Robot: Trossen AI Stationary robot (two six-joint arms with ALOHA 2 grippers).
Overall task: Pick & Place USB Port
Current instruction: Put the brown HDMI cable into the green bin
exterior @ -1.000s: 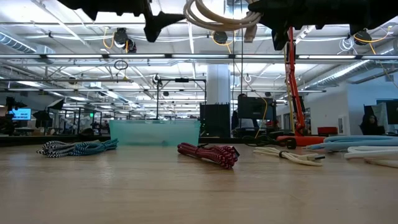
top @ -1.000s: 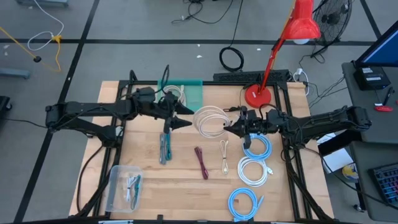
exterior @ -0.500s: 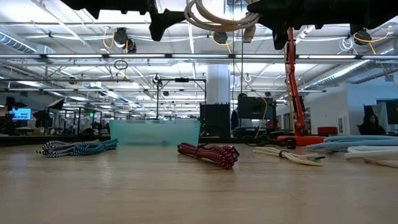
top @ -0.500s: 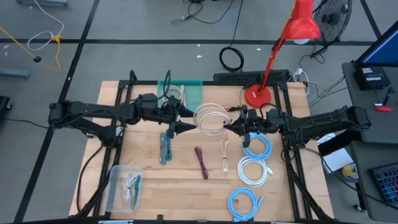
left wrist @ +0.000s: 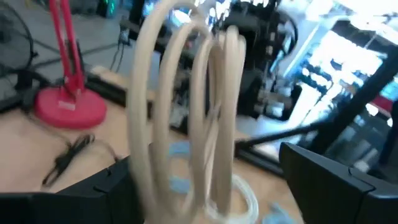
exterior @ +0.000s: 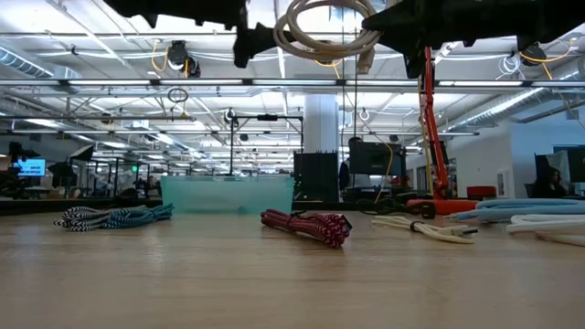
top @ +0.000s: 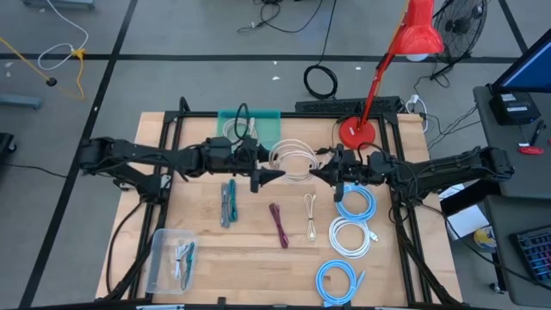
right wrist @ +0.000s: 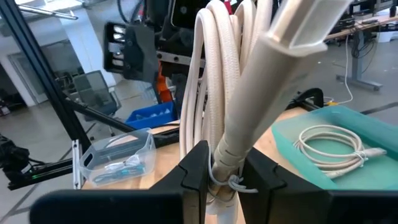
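Observation:
A cream-white coiled cable [top: 293, 162] hangs high above the table's middle, with my right gripper [top: 324, 175] shut on its right side. The same coil [exterior: 320, 27] shows at the top of the low view. My left gripper [top: 269, 169] is open and level at the coil's left edge. In the left wrist view the coil [left wrist: 186, 112] stands between its two dark fingers [left wrist: 323, 177]; whether they touch it I cannot tell. A teal bin [top: 269, 129] at the far edge holds another white cable [right wrist: 333, 146]. My right gripper [right wrist: 227, 180] pinches the coil's bundled strands [right wrist: 225, 163] between its two fingers, just below the base of a cream connector [right wrist: 292, 37] and beside a small tie. The fingers come level from the table's right. The coil is lifted clear and reaches out toward the left arm.
On the table lie a teal-and-black cable bundle [top: 228, 203], a red one [top: 278, 223], a thin white one [top: 310, 215] and blue and white coils [top: 353, 222] at the right. A clear box [top: 172, 258] sits near left. A red lamp base [top: 355, 133] stands far right.
My left gripper has gone toward the table's right edge and a little down, up to the hanging coil, and has stayed open. The coil has tipped slightly in my right gripper's hold, which has kept its place.

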